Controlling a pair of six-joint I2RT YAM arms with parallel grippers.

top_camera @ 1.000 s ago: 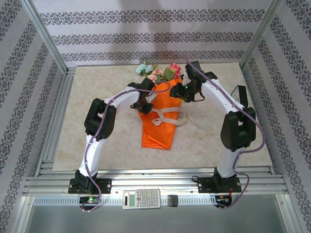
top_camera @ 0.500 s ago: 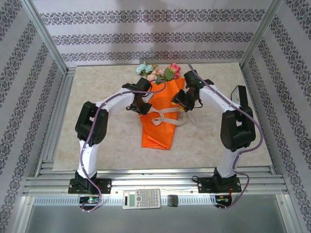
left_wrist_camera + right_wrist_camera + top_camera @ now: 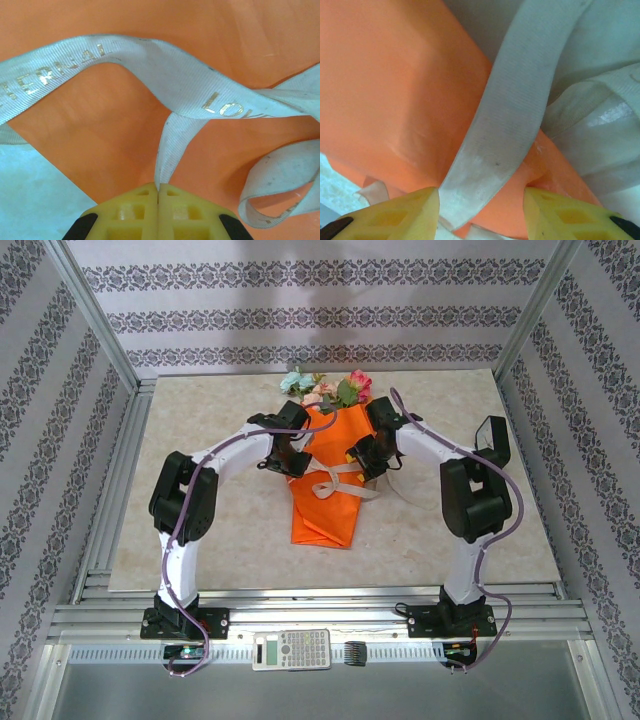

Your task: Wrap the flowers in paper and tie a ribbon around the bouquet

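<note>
Ribbon (image 3: pixel 165 75) lettering, gold, left wrist view: "ERNAL" on left stretch, "LO…" further right, rest unreadable. Left gripper (image 3: pixel 158 186) at left flank of bouquet (image 3: pixel 325 505), yellow fingers (image 3: pixel 125 215) pressed together, pinching ribbon strand. Ribbon crosses loosely over bouquet's middle, loop trailing off its right side. Right gripper (image 3: pixel 482 197) at bouquet's right flank, fingers apart, strand running through gap, not clamped. Flowers (image 3: pixel 325 388) poke from bouquet's far end. Calculator (image 3: pixel 291 649) on rail (image 3: pixel 400 625) nearward of bouquet. Top view: grippers cover bouquet's flanks; wrist views give weave, lettering.
</note>
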